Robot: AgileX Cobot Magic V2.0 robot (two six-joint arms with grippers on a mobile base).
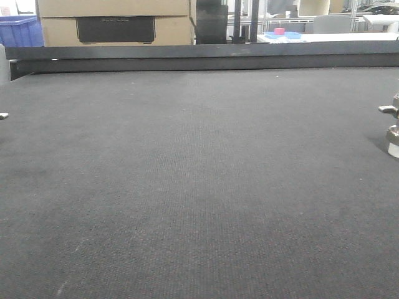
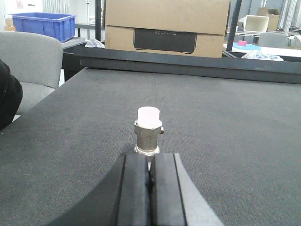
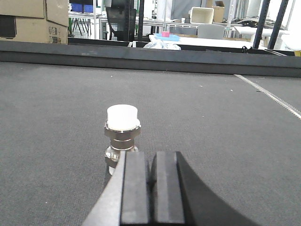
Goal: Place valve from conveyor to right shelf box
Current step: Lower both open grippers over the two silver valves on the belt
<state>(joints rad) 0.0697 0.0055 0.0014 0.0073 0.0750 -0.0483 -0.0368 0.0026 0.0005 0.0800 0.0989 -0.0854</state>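
Observation:
The conveyor (image 1: 199, 187) is a wide dark grey woven belt that fills the front view. A metal valve (image 2: 148, 133) with a white cap stands upright on it, just ahead of my left gripper (image 2: 150, 155). That gripper is shut, and a silver sliver of the valve shows in the slit between its pads. A second white-capped valve (image 3: 122, 129) stands just ahead and to the left of my right gripper (image 3: 151, 154), which is shut with nothing in it. In the front view, part of a valve (image 1: 393, 128) shows at the right edge. The right shelf box is out of view.
A black rail (image 1: 199, 56) runs along the belt's far edge. Behind it stand cardboard boxes (image 1: 115, 22) and a blue crate (image 1: 19, 31). A grey chair (image 2: 28, 66) sits off the belt's left side. A small metal piece (image 1: 3, 115) pokes in at the front view's left edge.

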